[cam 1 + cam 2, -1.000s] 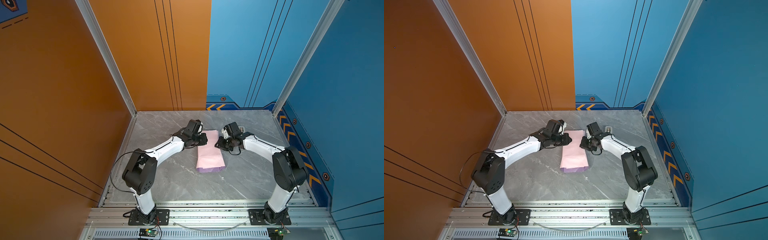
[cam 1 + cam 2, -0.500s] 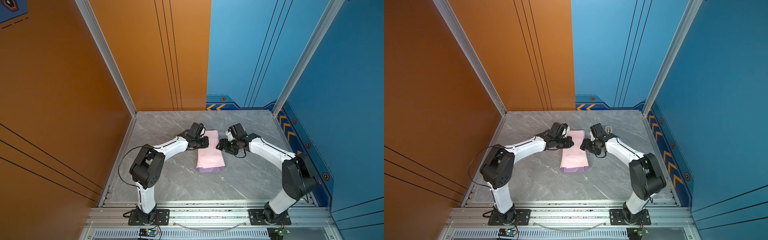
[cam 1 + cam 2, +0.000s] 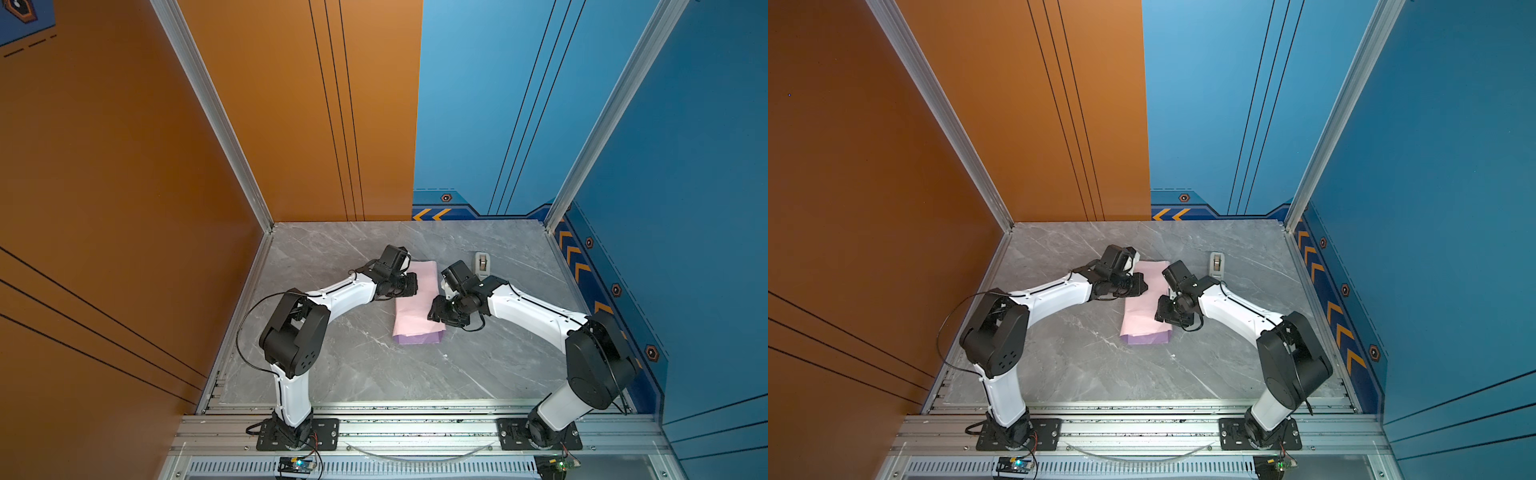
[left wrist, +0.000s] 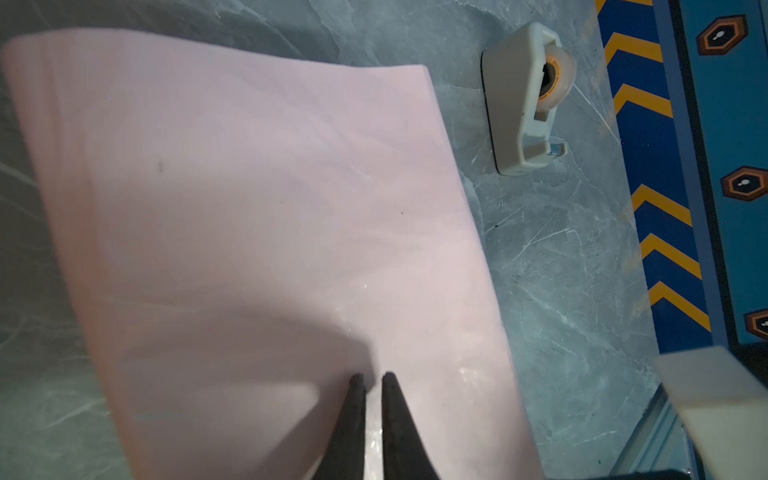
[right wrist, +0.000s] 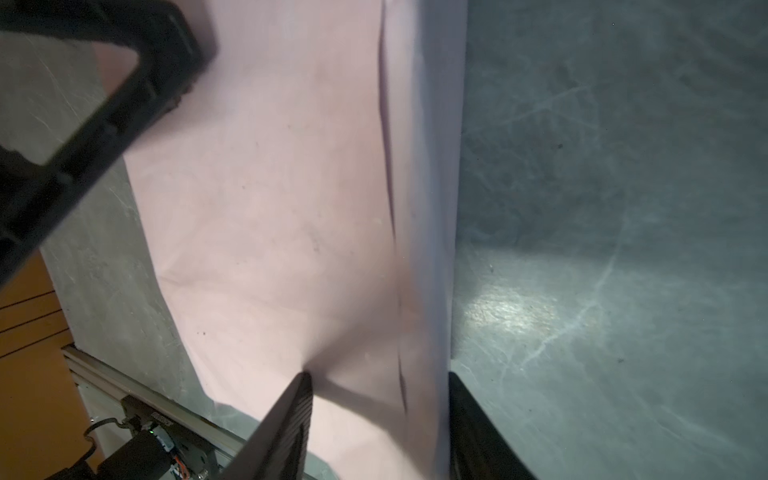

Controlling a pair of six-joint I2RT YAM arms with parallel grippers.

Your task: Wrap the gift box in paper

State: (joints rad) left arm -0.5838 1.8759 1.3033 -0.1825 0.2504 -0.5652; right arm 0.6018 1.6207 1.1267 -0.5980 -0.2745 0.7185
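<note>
Nothing is found on the near part of the tabletop (image 3: 353,374). Toward the middle, the paper (image 3: 415,307) is seen folded into a long band running from near to far, pale pink face up, with a lilac strip (image 3: 417,337) shown at its near end.

The gift box is not seen in any view. It is judged to be enclosed under the band, so the first wrap around it may be taken as done.

At the band's right long edge, the right gripper (image 5: 378,374) is held with its jaws apart, astride the folded edge. One finger is pressed into the paper, where creases radiate, and nothing is clamped.

Further back, from the left side, the left gripper (image 4: 372,376) is set on the pink face with its fingers drawn nearly together. No grasp of the sheet can be made out there.

Beyond, toward the far right corner, a beige tape dispenser (image 3: 482,264) is stood apart from the paper and from both grippers.

No tape can be made out on the seam. Both ends of the band are seen unfolded, so fastening the seam and closing the ends are judged to be left.
</note>
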